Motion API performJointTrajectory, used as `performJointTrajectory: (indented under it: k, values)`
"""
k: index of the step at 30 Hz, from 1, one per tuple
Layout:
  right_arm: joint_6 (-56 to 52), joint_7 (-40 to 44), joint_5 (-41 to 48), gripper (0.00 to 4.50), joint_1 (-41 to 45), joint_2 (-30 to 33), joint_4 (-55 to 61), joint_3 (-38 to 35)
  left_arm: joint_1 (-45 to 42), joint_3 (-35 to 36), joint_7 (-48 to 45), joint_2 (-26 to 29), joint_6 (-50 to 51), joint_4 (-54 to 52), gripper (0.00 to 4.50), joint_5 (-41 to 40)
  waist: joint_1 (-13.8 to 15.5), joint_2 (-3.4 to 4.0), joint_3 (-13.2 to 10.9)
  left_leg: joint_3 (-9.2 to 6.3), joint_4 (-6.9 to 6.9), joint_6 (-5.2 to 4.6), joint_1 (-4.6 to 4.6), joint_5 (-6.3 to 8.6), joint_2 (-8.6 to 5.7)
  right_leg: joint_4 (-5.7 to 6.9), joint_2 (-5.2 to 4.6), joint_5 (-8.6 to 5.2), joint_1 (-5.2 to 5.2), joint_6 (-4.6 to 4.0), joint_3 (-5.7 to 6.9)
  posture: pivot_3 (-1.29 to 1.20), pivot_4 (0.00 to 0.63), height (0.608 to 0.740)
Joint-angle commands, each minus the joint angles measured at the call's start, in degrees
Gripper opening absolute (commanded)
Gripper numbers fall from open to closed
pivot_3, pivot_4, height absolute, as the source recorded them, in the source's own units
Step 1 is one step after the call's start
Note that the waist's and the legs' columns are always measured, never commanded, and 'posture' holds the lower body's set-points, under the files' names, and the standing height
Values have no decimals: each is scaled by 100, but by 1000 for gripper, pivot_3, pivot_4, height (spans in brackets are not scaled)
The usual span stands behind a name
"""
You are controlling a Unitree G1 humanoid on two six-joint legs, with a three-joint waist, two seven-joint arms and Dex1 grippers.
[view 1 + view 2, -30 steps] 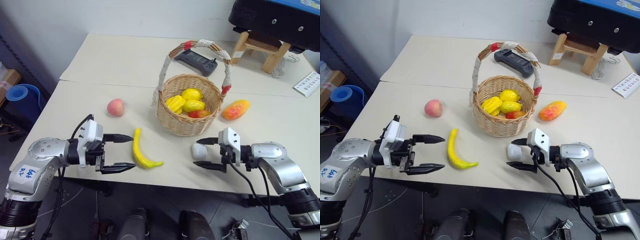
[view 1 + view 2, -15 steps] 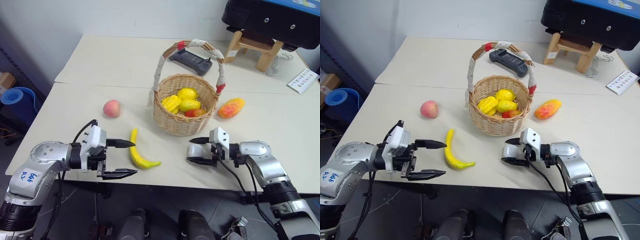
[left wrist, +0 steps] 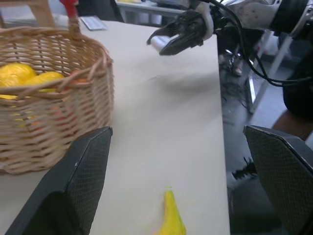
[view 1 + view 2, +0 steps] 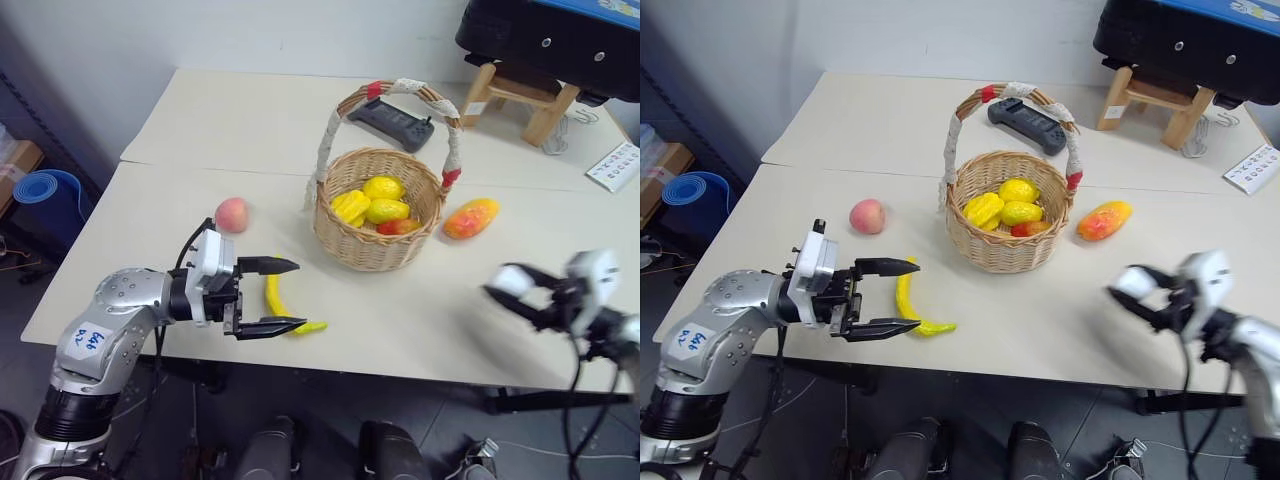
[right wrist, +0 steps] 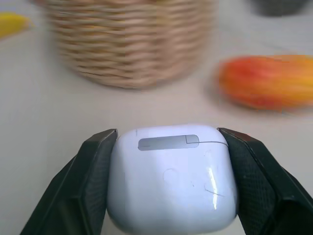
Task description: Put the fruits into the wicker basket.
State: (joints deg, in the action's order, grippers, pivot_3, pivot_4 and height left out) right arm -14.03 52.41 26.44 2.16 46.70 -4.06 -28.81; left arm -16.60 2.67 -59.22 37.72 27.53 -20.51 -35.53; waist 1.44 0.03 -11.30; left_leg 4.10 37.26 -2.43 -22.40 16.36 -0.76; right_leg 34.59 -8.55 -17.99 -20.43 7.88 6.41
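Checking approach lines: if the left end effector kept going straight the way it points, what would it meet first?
Probably the banana, lying between the open left end effector fingertips; beyond it, bare table.

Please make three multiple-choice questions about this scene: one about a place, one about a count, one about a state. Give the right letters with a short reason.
1. Where does the mango lie?
A. inside the basket
B. on the table beside the basket
C. in the left gripper

2. How many fruits lie on the table outside the basket?
A. one
B. three
C. five

3. What is the state of the right gripper?
A. shut on a small white case
B. open and empty
C. shut on the banana

Answers:
1 B: the mango rests on the table, just outside the basket's wall.
2 B: the peach, the banana and the mango are outside.
3 A: the right wrist view shows both fingers pressed on the white case.
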Motion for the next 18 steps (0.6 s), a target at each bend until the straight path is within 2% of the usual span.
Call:
performJointTrajectory:
  k: [1,4,8,9,13,16,18]
  values:
    - [885,-700,-583,2830,495,130,-1411,-248,-4,-130,124,-117,-168,-220,4500,104,-21,0,0,5,-1,-1,2,-1,0,0,1,0,-1,0,-4,0,150,740]
    - [1419,-1087,-780,2830,936,3,-2651,-273,-73,-200,116,-184,-288,-121,4500,176,-42,0,0,21,-7,-3,7,-2,4,3,6,-3,-7,-6,-15,0,150,740]
    - [2121,-1444,-1103,2830,1438,-43,-4034,-51,-403,-5,414,-461,-89,-10,4500,-158,-56,2,0,29,-5,-6,7,-5,7,3,7,-6,-8,-11,-16,0,150,740]
    - [2132,-1417,-1034,3180,1524,-68,-4200,-80,-377,-44,355,-430,-151,-23,4500,-77,-65,3,0,28,0,-7,4,-5,7,3,6,-6,-8,-11,-16,0,150,740]
    - [2215,-1064,-929,4461,1435,-41,-4260,-73,-242,-87,259,-175,-302,-61,4500,219,-114,7,1,27,-3,-8,7,-6,9,3,8,-6,-5,-10,-17,0,150,740]
    - [2221,-939,-803,4461,1249,30,-3931,-179,-191,77,308,-69,-340,57,4500,240,-127,7,1,26,-3,-8,5,-6,9,-2,8,-6,-5,-10,-17,0,150,740]
    - [2295,-661,-553,4461,943,119,-3243,-376,-130,291,277,88,-460,377,4500,334,-133,8,0,26,-3,-8,5,-5,9,-3,6,-6,-4,-10,-18,0,150,740]
